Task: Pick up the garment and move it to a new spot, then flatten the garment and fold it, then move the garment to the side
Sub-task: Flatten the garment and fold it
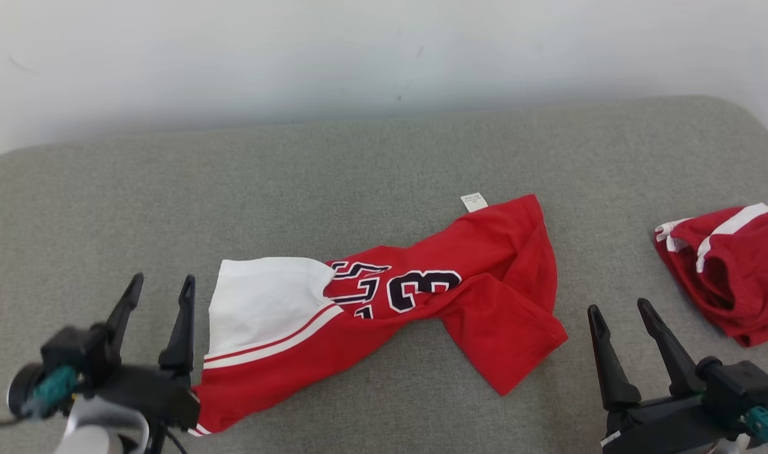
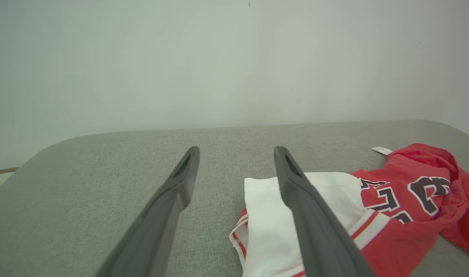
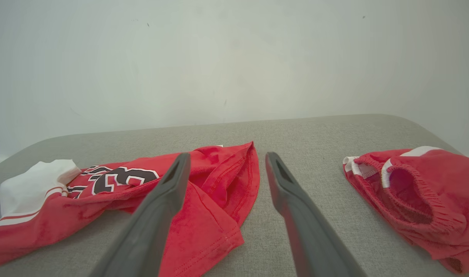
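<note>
Lying twisted across the middle of the grey fabric-covered worktop [image 1: 359, 164], the red basketball jersey [image 1: 485, 265] is the task's garment. Its white-panelled end points left and its red hem end points right. Dark numerals show at the bunched middle, and a small white label [image 1: 473, 202] pokes out at the far edge. It rests on the surface, held by nothing.

The left gripper [image 1: 162, 279] hovers at the near left, fingers spread wide and empty, just beside the white end. In the left wrist view one finger overlaps that white panel, which suggests it is lined up to take that end. The right gripper [image 1: 618, 307] hovers at the near right, equally wide and empty, just right of the red hem. One gripper per end probably suits lifting the jersey without twisting it further.

A second red garment, shorts [image 1: 731, 277] with white stripes, sits bunched at the right edge, well apart and probably set aside. Judging by the crumpled jersey, the first pick-up is not yet done.
</note>
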### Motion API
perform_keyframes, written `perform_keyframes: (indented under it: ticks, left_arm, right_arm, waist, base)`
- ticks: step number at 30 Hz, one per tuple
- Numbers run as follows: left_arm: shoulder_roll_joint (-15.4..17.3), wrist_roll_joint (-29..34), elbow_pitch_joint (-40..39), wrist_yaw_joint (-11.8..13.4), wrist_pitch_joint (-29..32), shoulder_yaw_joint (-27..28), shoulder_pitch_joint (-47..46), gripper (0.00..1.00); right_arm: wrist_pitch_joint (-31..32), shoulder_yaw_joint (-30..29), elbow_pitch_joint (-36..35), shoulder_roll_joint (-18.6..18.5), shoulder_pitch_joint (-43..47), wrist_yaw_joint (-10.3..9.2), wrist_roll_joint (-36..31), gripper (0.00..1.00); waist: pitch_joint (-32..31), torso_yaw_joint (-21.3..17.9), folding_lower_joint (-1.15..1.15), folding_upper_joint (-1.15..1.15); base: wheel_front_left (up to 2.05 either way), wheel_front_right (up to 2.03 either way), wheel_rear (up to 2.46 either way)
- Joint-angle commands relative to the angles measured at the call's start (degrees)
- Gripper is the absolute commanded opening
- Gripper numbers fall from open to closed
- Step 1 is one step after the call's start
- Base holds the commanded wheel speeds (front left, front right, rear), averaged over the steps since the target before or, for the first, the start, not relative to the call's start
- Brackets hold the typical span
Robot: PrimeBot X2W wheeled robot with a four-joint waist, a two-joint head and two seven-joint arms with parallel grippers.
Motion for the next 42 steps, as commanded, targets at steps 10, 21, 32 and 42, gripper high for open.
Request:
perform_keyframes:
  ticks: [10, 21, 32, 42]
  left_arm:
    - [4.4, -7.7, 9.5, -8.3, 17.9, -1.3, -13.6, 1.0]
    - [6.4, -13.1, 16.9, -11.7, 28.9, -1.6, -20.0, 1.0]
    - [6.4, -16.5, 16.9, -13.2, 31.7, -2.0, -20.0, 1.0]
    - [6.4, -21.8, 14.3, -13.8, 36.1, -1.3, -17.9, 0.15]
  right_arm:
    - [-2.1, 1.6, 1.4, -0.3, -3.4, -0.02, 1.6, 1.0]
    - [-4.2, 2.8, 3.7, -0.5, -5.8, -0.02, 2.2, 1.0]
    - [-4.5, 2.2, 5.2, -0.7, -6.3, -0.02, 2.4, 1.0]
    - [-4.2, 2.1, 5.2, -0.7, -6.3, -0.02, 2.2, 1.0]
  waist:
    - [6.3, -4.0, 0.0, 0.0]
    - [9.3, -6.2, 0.0, 0.0]
    - [9.5, -5.9, 0.0, 0.0]
    - [9.1, -5.3, 0.0, 0.0]
  base:
    - [0.0, 0.0, 0.0]
    - [0.0, 0.0, 0.0]
    - [0.0, 0.0, 0.0]
    - [0.0, 0.0, 0.0]
